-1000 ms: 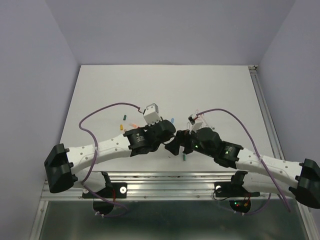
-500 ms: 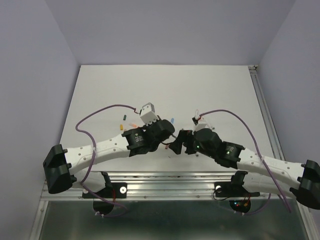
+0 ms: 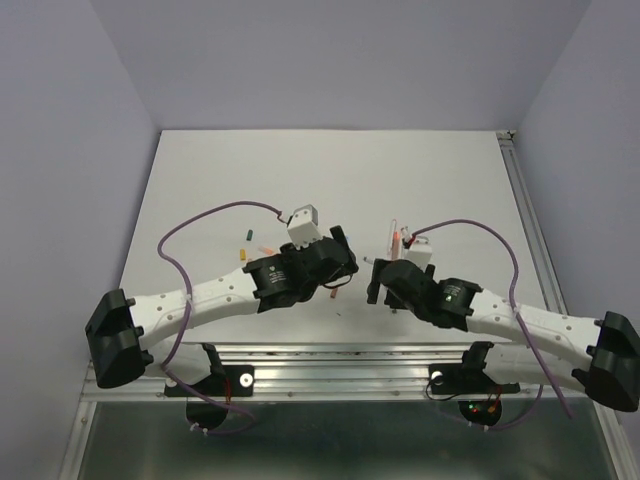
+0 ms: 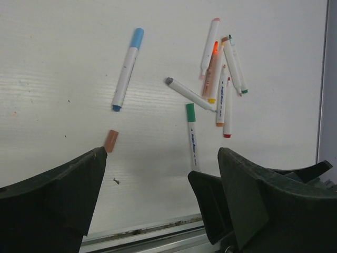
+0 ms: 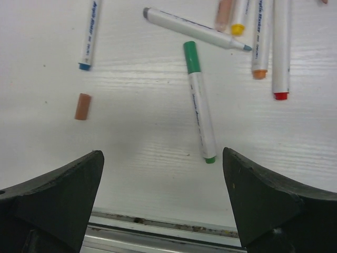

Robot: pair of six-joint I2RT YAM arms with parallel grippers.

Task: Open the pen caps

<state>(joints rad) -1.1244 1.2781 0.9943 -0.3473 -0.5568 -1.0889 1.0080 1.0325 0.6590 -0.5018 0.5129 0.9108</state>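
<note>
In the left wrist view, a blue-capped pen point(image 4: 126, 71), a green-capped pen point(image 4: 191, 134) and a grey-tipped pen point(image 4: 189, 94) lie apart on the white table. A heap of pens point(image 4: 221, 74) lies to their right. A loose brown cap point(image 4: 111, 140) lies near the left finger. My left gripper point(image 4: 160, 179) is open and empty above the table's near edge. In the right wrist view, my right gripper point(image 5: 163, 179) is also open and empty. The green pen point(image 5: 199, 103) and brown cap point(image 5: 82, 106) lie just beyond it.
From above, both grippers point(image 3: 343, 262) point(image 3: 375, 282) hover over the table's point(image 3: 330, 180) near middle, hiding most pens. A pink pen point(image 3: 396, 238) shows beside the right wrist. Small loose caps point(image 3: 245, 255) lie to the left. A metal rail point(image 5: 158, 226) runs along the near edge.
My left gripper has gone from shut to open. The two grippers, close together a second ago, have drawn apart. The right gripper has stayed open.
</note>
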